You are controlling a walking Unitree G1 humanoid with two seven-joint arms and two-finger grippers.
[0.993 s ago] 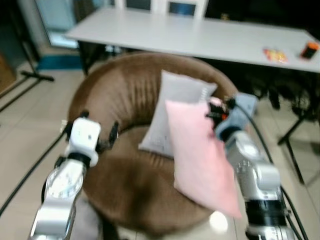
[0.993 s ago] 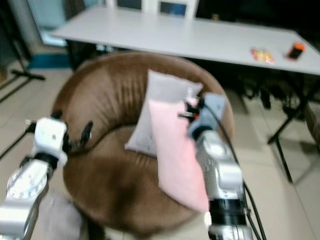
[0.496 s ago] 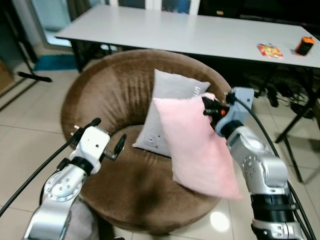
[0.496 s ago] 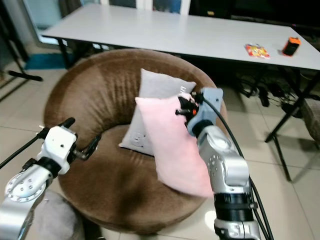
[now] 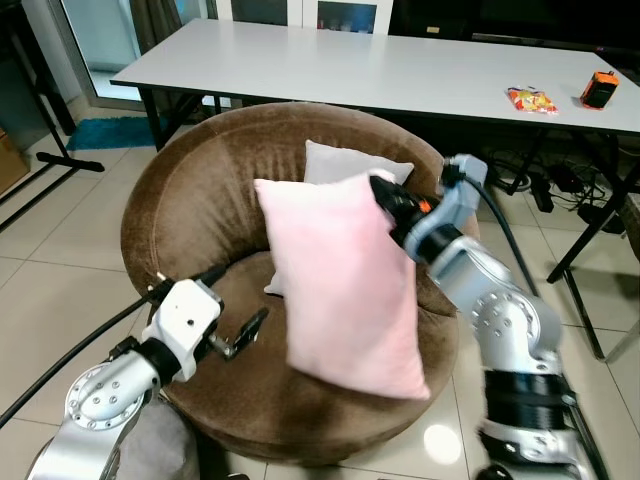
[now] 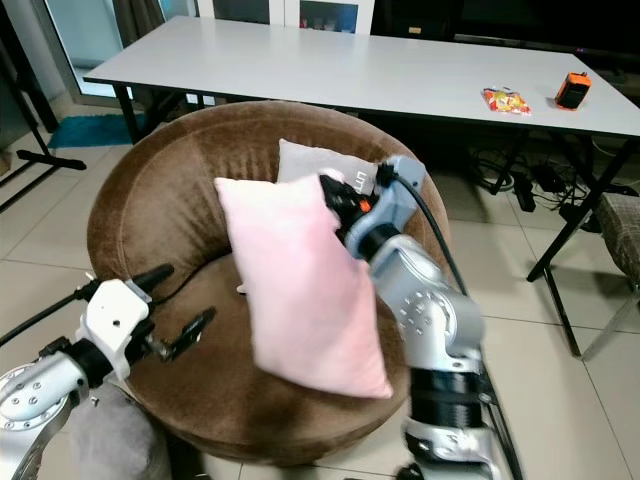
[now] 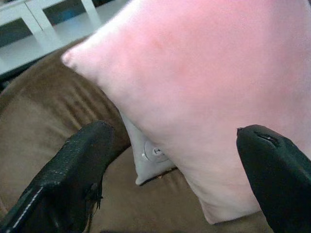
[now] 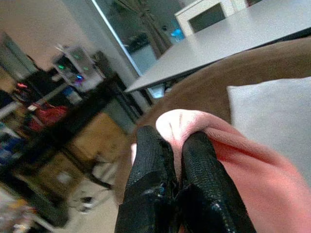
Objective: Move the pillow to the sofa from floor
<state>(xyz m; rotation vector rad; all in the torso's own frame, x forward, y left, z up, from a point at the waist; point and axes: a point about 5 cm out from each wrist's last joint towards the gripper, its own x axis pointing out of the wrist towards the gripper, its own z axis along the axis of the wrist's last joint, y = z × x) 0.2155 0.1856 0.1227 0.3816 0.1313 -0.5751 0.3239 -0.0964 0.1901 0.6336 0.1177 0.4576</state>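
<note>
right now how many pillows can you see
2. A pink pillow hangs from the right gripper over the round brown sofa; a grey pillow leans on its backrest behind. Others may be hidden.

Both arms are built of rounded silver-grey cast segments joined at dark ring seams; the left end effector (image 5: 232, 330) sits on a white boxy wrist block, with two long black fingers (image 7: 73, 170) of matte, finely textured surface. The right end effector (image 5: 385, 200) has black fingers (image 8: 150, 170) with a glossier, pebbled skin, a small orange-red marking at their base and a pale blue-grey housing behind. A black cable leaves each wrist, the left one trailing away from the brown round sofa (image 5: 200, 190), the right one looping along the forearm.
</note>
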